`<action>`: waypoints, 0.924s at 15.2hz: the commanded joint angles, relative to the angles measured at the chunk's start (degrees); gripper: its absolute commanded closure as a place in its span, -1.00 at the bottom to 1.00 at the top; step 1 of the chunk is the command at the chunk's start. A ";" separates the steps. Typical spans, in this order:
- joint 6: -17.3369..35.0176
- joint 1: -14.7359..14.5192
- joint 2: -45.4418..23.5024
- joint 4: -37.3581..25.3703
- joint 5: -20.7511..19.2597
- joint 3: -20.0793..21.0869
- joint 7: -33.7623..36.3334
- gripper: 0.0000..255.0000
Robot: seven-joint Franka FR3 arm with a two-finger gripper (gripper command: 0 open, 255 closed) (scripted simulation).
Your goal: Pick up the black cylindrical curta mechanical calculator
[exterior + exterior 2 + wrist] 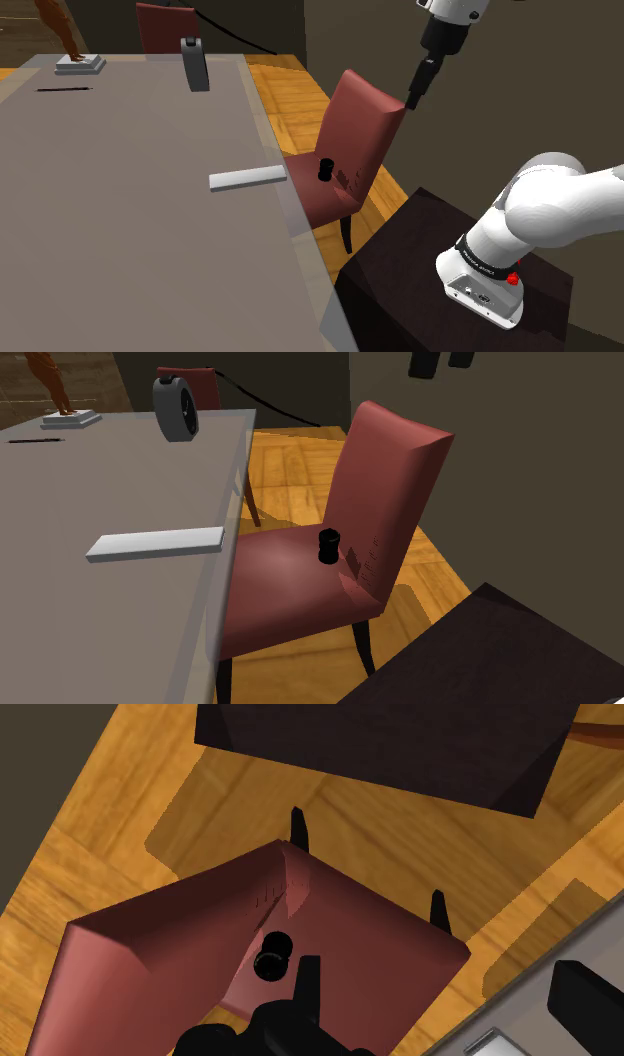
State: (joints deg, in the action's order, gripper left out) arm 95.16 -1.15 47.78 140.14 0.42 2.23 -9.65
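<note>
1. Nearest the shoulder camera: the dark box stand [420, 240] at that view's lower right. It carries the white arm [545, 205], which reaches up and to the right, out of view.
2. Room and grey surface [120, 220]: a long plain top across the shoulder view's left, running from near to far. A wooden floor [290, 95] lies beyond its right edge, and dark walls [560, 80] close the room behind.
3. Things on the surface:
   - a flat pale slab [247, 178] at the near right edge;
   - a dark grey disc-shaped object [194, 64] standing upright farther off;
   - a thin dark stick [63, 90] and a brown figurine on a pale base [78, 62] at the far left.
4. Seating: a red chair [350, 125] stands against the surface's right edge, with its seat partly under the edge and its backrest away from the surface. A second red chair [165, 25] stands at the far end.
5. Task item: the black calculator [326, 169] is a small cylinder upright on the red chair's seat, close to the backrest. In the shoulder view it is just right of the slab.
6. Robot hand [440, 368]: it hangs high above the backrest's top edge, well apart from the calculator. Its two black fingers are spread and clasp nothing.
7. Obstruction: the backrest rises beside the calculator. The surface's edge borders the seat on the opposite side.
</note>
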 commanded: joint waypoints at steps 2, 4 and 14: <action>1.81 0.17 -1.59 0.51 -0.21 -0.01 0.00 -1.00; 5.40 0.53 -4.98 1.31 -0.64 -0.03 0.04 -1.00; 22.08 2.56 -25.29 0.60 -3.29 -0.15 0.96 -1.00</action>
State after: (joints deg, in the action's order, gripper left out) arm 115.23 1.23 24.48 140.46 -2.59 2.03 -8.95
